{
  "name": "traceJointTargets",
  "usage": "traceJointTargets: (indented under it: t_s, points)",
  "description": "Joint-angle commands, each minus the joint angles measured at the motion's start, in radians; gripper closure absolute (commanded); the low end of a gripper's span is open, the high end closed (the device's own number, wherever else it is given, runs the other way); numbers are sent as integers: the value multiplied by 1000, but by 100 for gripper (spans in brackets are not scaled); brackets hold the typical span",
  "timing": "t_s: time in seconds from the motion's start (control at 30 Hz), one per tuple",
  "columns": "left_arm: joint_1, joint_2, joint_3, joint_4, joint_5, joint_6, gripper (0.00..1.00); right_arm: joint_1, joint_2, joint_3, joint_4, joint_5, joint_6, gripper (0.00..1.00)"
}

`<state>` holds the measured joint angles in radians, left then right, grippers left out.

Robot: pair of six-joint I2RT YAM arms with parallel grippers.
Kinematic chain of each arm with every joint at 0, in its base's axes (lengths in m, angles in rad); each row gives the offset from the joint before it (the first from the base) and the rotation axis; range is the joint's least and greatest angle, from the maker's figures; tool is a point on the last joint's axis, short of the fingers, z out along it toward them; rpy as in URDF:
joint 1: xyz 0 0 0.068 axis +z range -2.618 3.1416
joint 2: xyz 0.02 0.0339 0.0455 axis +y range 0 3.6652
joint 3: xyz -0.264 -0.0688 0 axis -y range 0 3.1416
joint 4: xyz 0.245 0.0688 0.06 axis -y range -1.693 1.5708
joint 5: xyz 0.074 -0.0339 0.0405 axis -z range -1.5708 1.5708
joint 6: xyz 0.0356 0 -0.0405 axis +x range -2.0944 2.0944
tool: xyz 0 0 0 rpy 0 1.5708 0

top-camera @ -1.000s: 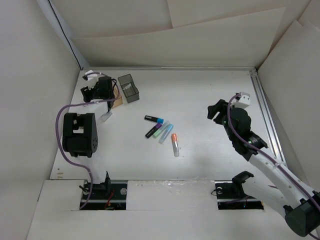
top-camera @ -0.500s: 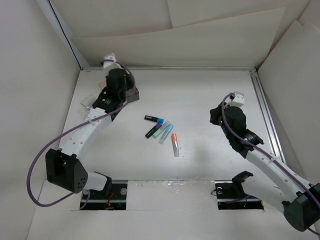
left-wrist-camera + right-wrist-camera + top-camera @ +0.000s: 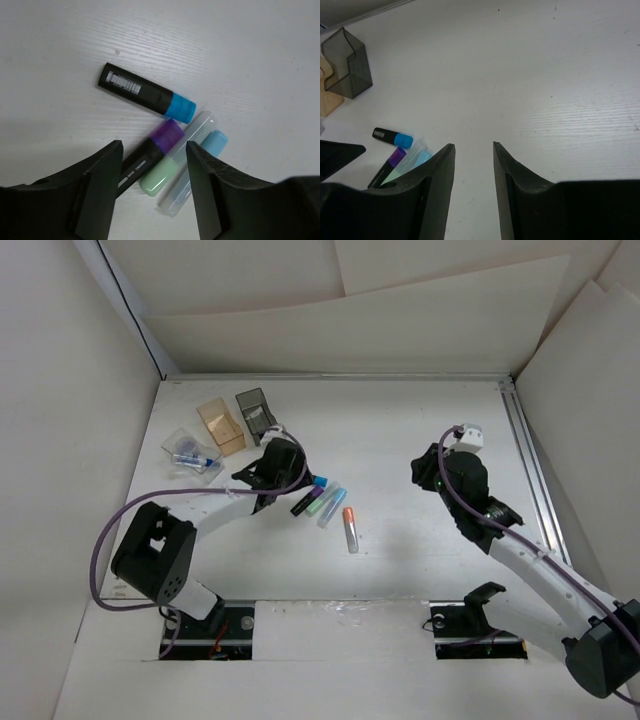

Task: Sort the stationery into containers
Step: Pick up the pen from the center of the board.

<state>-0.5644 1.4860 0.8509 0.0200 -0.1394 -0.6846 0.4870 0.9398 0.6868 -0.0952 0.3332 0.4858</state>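
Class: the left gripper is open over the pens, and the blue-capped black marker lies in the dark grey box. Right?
No. The blue-capped black marker lies on the table, not in the dark grey box, as the left wrist view shows. The left gripper is open over the pens.

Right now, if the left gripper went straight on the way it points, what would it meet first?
Probably the black-purple marker, lying between the open fingers of the left gripper; the green marker lies right beside. Depth unclear.
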Motion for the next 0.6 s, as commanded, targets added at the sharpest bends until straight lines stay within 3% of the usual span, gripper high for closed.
traceJointTargets:
  t_s: [0.0, 0.57]
  points:
    - [-29, 17, 14, 124, -25, -76, 48, 10, 14, 28, 57, -22, -15, 57]
    - [-29, 247, 86, 198, -129, -127, 44, 19, 24, 37, 66, -31, -24, 50]
